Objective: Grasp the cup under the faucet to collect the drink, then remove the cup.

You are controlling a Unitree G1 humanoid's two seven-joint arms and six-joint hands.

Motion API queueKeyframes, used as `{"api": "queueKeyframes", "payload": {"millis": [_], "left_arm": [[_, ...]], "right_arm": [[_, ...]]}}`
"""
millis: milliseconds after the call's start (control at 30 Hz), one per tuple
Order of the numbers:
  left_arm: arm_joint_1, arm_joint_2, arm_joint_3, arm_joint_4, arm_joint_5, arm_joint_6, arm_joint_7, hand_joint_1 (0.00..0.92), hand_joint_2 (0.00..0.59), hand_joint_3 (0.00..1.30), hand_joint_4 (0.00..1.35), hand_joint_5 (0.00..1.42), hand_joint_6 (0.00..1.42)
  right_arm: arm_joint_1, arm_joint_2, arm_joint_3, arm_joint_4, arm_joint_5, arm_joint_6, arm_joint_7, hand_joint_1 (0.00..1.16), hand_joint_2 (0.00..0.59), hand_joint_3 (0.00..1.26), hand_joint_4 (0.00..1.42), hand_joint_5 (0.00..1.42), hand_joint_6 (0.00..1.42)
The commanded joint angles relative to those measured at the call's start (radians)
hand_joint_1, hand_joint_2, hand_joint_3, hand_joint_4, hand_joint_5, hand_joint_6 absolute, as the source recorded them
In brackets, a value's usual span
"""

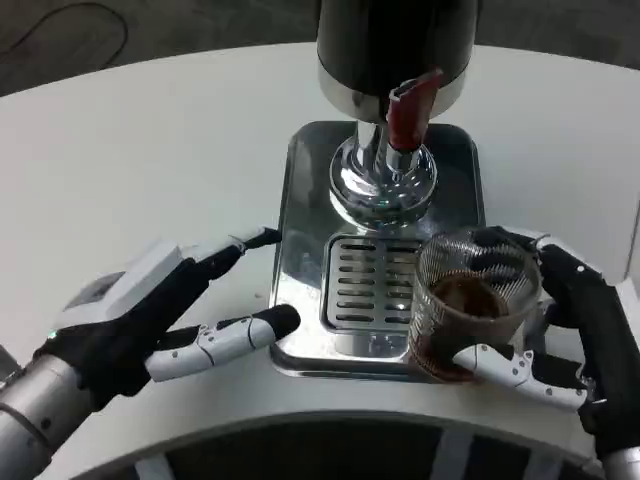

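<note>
Single head view, set high and close, looking steeply down on the white counter (150, 150). Dispenser (395, 45) cut off at 12 o'clock; counter edge at 6.

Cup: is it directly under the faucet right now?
No. The cup, gripped by the right hand, sits off to the right of the faucet.

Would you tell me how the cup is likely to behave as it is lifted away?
The cup looks clear and hard, so probably stiff but slippery in the right hand. It holds dark drink, so tilting may spill it. It is held above the tray's edge, so it might tip.
</note>
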Motion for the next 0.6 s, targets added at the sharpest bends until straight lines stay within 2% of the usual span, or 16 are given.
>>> {"api": "queueKeyframes", "payload": {"millis": [33, 433, 600], "left_arm": [[0.014, 0.020, -0.024, -0.038, 0.025, 0.013, -0.019, 0.000, 0.148, 0.13, 0.05, 0.08, 0.08], [0.058, 0.026, -0.041, -0.146, 0.045, 0.027, -0.047, 0.000, 0.143, 0.12, 0.00, 0.04, 0.06], [0.103, 0.035, -0.031, -0.213, 0.073, 0.063, -0.057, 0.000, 0.142, 0.08, 0.00, 0.00, 0.04]], "right_arm": [[0.009, -0.005, -0.003, -0.044, 0.039, -0.024, 0.021, 0.86, 0.169, 0.89, 1.05, 1.26, 1.31], [0.036, -0.025, 0.003, -0.105, 0.084, -0.022, 0.108, 0.86, 0.169, 0.90, 1.05, 1.27, 1.31], [0.038, -0.033, 0.013, -0.118, 0.092, -0.025, 0.139, 0.85, 0.174, 0.90, 1.05, 1.27, 1.31]]}}
